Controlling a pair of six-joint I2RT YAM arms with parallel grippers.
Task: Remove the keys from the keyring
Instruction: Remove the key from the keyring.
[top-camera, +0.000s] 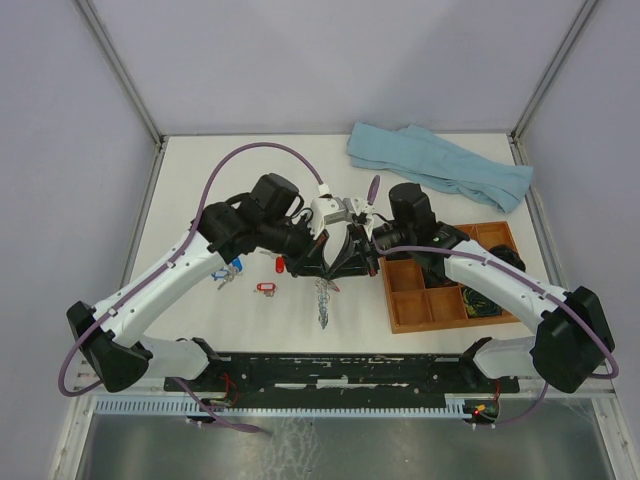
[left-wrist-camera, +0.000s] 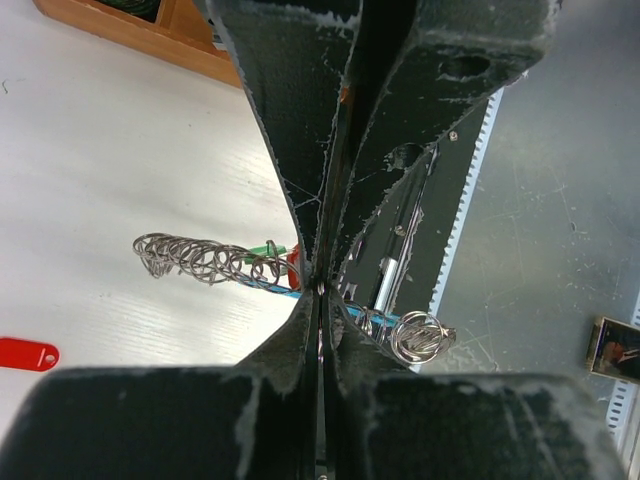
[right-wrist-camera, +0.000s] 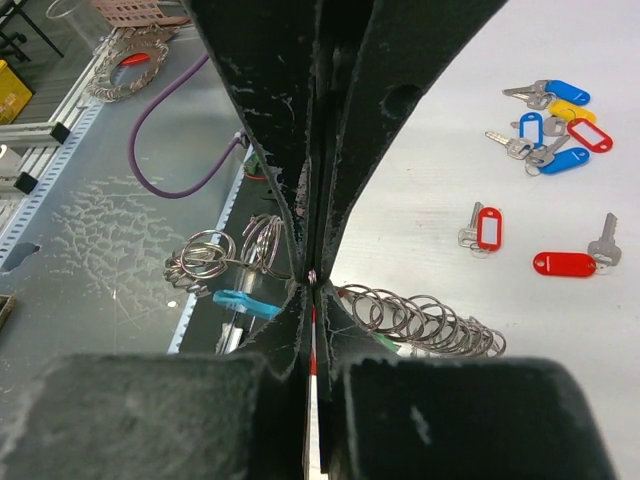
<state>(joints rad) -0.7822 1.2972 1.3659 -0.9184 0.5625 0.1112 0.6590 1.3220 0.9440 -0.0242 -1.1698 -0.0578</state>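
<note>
My two grippers meet tip to tip above the table's middle. My left gripper (top-camera: 328, 266) (left-wrist-camera: 320, 288) is shut on the keyring (top-camera: 323, 300), which hangs below as a coil of silver rings (left-wrist-camera: 200, 258) on a thin light-blue arc (left-wrist-camera: 365, 313). My right gripper (top-camera: 352, 262) (right-wrist-camera: 312, 280) is shut at the same spot, with a red strip showing between its fingers, seemingly a red-tagged key. The ring coil (right-wrist-camera: 425, 320) and the blue piece (right-wrist-camera: 245, 303) flank its tips. Loose keys lie on the table: a blue, yellow and red cluster (right-wrist-camera: 550, 125) (top-camera: 228, 272) and red-tagged ones (right-wrist-camera: 485, 228) (top-camera: 266, 288).
A wooden compartment tray (top-camera: 410, 300) stands right of the grippers, with dark items in one cell. A light-blue cloth (top-camera: 440, 165) lies at the back right. A black rail (top-camera: 340, 370) runs along the near edge.
</note>
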